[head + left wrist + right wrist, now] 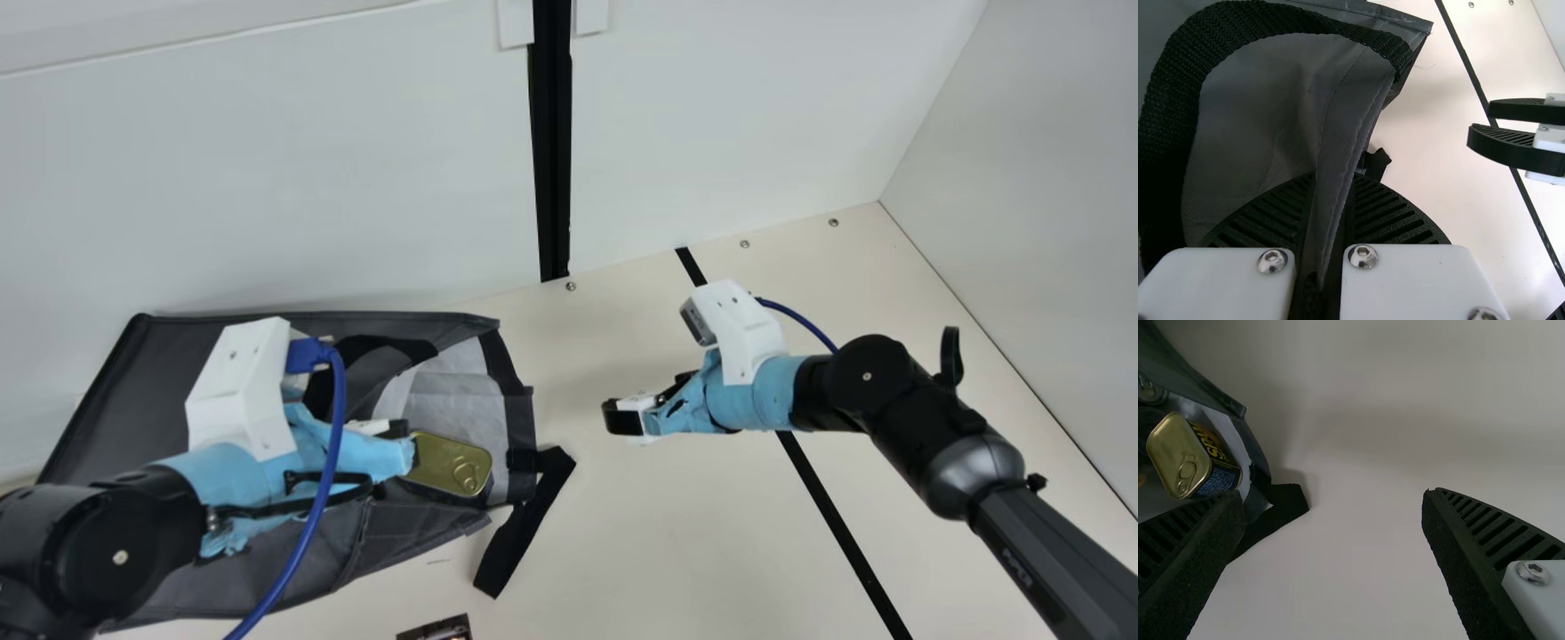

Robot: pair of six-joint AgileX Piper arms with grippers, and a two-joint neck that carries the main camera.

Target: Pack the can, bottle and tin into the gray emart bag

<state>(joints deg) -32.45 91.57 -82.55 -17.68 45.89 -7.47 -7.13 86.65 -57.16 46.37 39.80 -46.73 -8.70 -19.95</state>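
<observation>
Over the gray bag, the left arm slants inward, left end effector closed on its fabric; above the table, the right end effector, its arm bent, gapes empty. The bag holds tin and can.

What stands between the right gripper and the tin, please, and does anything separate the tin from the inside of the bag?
The flat edge of the gray bag lies between the right gripper and the tin. The tin is already inside the bag's mouth, so nothing visible separates it from there.
</observation>
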